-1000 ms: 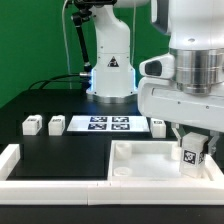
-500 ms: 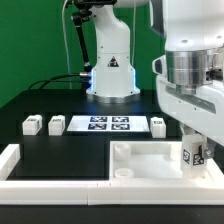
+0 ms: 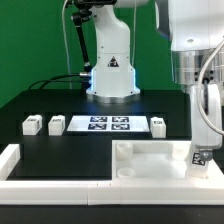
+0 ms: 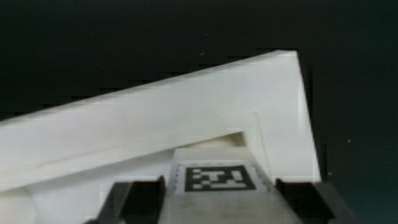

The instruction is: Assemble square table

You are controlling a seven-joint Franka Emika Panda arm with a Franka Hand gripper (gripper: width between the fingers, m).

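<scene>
The square table slab (image 3: pixel 150 158) lies flat on the black table, a round socket (image 3: pixel 123 171) showing at its near corner. My gripper (image 3: pixel 200 149) is shut on a tagged white leg (image 3: pixel 201 158) and holds it at the slab's corner on the exterior view's right. In the wrist view the leg (image 4: pixel 217 178) sits between my dark fingers (image 4: pixel 135 202), with the slab's raised rim (image 4: pixel 178 95) running out beyond it. Three more legs (image 3: pixel 31 125) (image 3: pixel 56 125) (image 3: pixel 158 125) lie behind the slab.
The marker board (image 3: pixel 105 124) lies between the loose legs. A low white border rail (image 3: pixel 12 160) runs along the front and the exterior view's left. The robot base (image 3: pixel 111 70) stands at the back.
My gripper has moved only slightly toward the exterior view's right with the leg, staying at the slab's right corner. The slab has shifted slightly to the right; the loose legs have not moved.
</scene>
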